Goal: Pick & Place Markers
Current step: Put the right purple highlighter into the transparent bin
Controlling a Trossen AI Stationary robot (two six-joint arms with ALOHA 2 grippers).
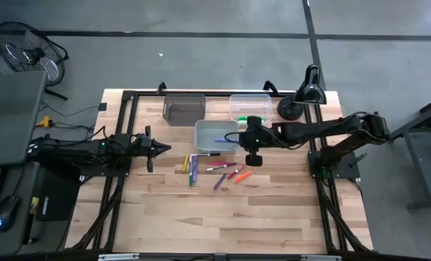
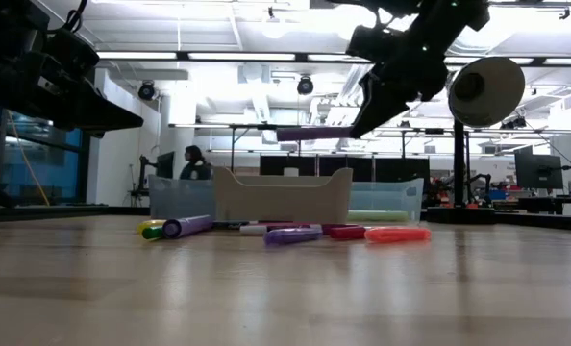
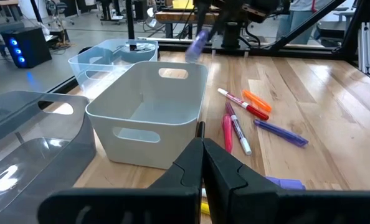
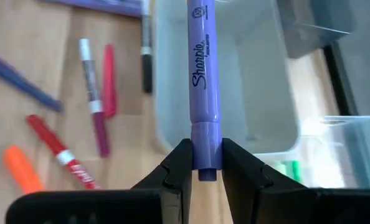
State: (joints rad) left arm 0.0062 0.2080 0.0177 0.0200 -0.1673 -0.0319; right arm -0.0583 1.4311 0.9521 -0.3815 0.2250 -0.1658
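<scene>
My right gripper point(image 4: 203, 152) is shut on a purple marker point(image 4: 203, 74) and hangs above the white bin point(image 1: 215, 135). The low view shows this marker point(image 2: 310, 133) lying about level, well above the bin's rim point(image 2: 283, 173). Several more markers point(image 1: 219, 172), purple, pink, red, orange, yellow and green, lie flat on the wooden table in front of the bin; they also show in the left wrist view point(image 3: 241, 118). My left gripper point(image 3: 202, 149) waits shut at the table's left side point(image 1: 154, 150), pointing at the bin and touching nothing. My right gripper pinches the purple marker's capped end point(image 4: 205, 134) between its two fingers. The fingers slant down from the table's right side. The marker's long body sticks out past the fingertips toward the table's left. It is lifted clear, about level, over the white bin.
A grey bin point(image 1: 184, 109) and a clear bin point(image 1: 250, 106) holding something green stand behind the white one. A black desk lamp point(image 1: 302, 98) stands at the far right corner. The near half of the table is bare wood point(image 1: 223, 217).
</scene>
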